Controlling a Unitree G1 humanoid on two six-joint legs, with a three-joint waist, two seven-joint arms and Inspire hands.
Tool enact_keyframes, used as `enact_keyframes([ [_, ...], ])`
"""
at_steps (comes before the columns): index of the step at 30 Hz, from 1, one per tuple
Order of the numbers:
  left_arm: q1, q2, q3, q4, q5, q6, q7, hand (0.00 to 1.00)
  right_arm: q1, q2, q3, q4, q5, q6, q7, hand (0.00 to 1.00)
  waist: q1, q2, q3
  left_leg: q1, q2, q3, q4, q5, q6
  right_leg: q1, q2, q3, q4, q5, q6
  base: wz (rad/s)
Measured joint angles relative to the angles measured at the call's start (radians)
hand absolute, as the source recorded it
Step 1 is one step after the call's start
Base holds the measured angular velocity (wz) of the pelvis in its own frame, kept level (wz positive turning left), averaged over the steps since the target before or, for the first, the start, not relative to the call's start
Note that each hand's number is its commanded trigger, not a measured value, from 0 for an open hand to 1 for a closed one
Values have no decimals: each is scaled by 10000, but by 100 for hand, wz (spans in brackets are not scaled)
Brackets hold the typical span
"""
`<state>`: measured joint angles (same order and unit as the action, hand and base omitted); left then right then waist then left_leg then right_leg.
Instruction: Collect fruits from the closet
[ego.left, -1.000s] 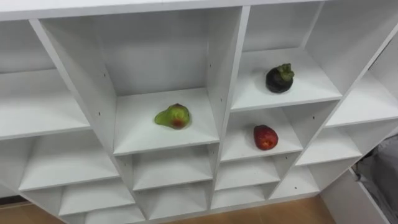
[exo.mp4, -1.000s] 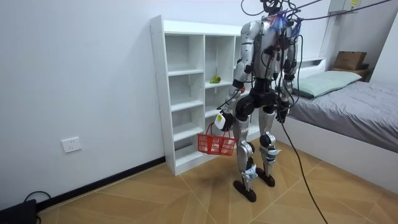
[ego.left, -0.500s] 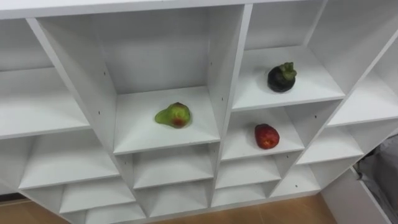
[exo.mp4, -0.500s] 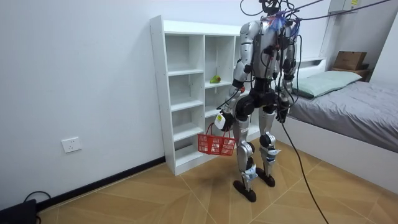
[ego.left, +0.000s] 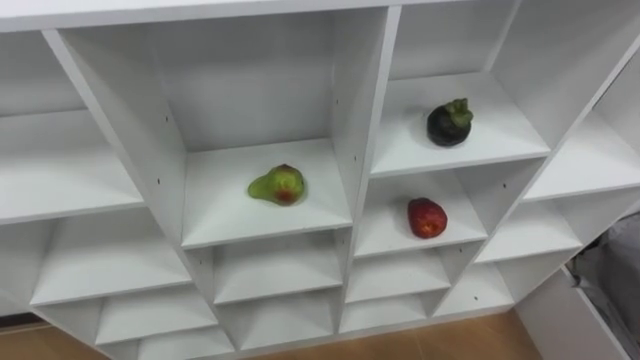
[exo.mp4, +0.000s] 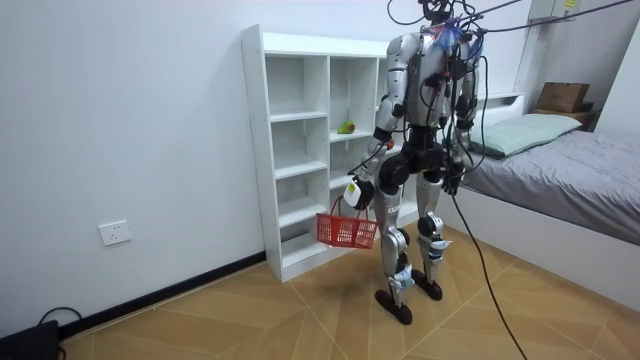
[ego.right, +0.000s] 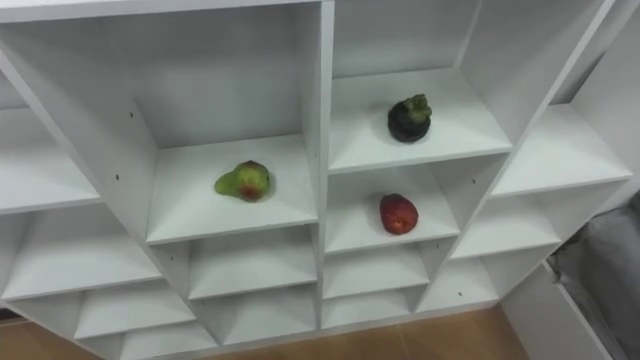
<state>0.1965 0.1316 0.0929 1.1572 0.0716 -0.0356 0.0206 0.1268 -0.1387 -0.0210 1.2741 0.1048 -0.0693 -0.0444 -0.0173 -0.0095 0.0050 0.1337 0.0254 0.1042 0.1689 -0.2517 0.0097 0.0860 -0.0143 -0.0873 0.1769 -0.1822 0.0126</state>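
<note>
Closet (ego.left: 230, 215) compartments open-fronted, dividers (ego.left: 366, 130) between

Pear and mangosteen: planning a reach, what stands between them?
A white upright shelf divider separates the pear from the mangosteen, in both eye views.

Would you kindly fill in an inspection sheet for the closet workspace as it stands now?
Surface: white open-shelf closet, robot standing before it.
Job's things: green-red pear in a middle-column compartment; dark purple mangosteen in the column to its right; red round fruit one shelf below the mangosteen.
Clutter: nothing seen.
Hands: left hand holds red plastic basket by its handle; right hand hangs at its side.
Cables: black cord on floor by wall.
Surroundings: grey bed, wall socket.
</note>
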Motion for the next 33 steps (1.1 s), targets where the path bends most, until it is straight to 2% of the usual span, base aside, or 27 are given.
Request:
enact_keyframes([
  [4, -80, 32, -163, 7, -31, -349, 187, 100, 14, -2, 3, -545, -648, -155, -45, 0, 4, -11, 6, 7, 0, 17, 0, 0, 0, -38, 5, 43, 31, 0, 0, -2],
  [9, -128, 41, -222, -54, -31, -848, 202, 100, 250, 0, 27, -2512, -1262, -608, -324, 0, 6, -36, 11, -32, -2, 44, -8, 0, 1, -209, 3, 72, 80, -1, 1, -4],
  [12, -36, 24, -231, -428, -50, -967, 199, 100, 783, 11, 125, -4236, -1542, -842, -422, 0, 33, -76, -13, -1, 1, 60, -15, 1, 1, -221, 9, 87, 64, -1, 1, 0],
  [16, -41, 25, -359, -575, -412, -1063, 168, 100, 1200, 70, 445, -5680, -1523, -908, -439, 0, 44, -105, -48, -6, 0, 75, -13, 2, 1, -241, 9, 114, 65, -1, 1, -2],
  [17, -37, 26, -363, -637, -411, -1125, 148, 100, 1417, 98, 490, -6248, -1539, -899, -439, 0, 128, -77, -82, -10, 0, 116, -25, 2, 1, -265, 8, 121, 66, -1, 1, -6],
  [18, -38, 31, -367, -636, -413, -1210, 133, 100, 1549, 109, 538, -6812, -1547, -913, -440, 0, 153, -87, -67, -32, 3, 145, -26, 2, 2, -309, 3, 121, 78, -1, 2, -7],
  [21, 28, 28, -382, -637, -410, -1263, 119, 100, 1710, 119, 648, -7627, -1617, -1088, -485, 0, 175, -88, -58, -40, 4, 166, -26, 3, 2, -320, 3, 118, 81, 1, 2, -2],
  [25, 178, 11, -385, -783, -429, -1281, 148, 100, 1835, 187, 670, -8500, -2067, -1134, -698, 0, 171, -106, -64, -71, 2, 168, -25, 2, 2, -318, 1, 116, 89, 1, 3, 0],
  [30, 207, 3, -456, -764, -912, -1292, 202, 100, 2114, 178, 787, -9871, -2277, -1345, -1292, 0, 194, -23, -68, -85, 9, 147, -16, 2, 2, -335, 5, 98, 95, 7, -3, 0],
  [33, 204, 6, -597, -752, -1124, -1325, 304, 100, 2184, 173, 801, -10821, -2307, -1403, -1759, 0, 194, 102, -86, -154, 9, 147, -15, 2, 2, -328, 4, 85, 107, 25, -3, 0],
])
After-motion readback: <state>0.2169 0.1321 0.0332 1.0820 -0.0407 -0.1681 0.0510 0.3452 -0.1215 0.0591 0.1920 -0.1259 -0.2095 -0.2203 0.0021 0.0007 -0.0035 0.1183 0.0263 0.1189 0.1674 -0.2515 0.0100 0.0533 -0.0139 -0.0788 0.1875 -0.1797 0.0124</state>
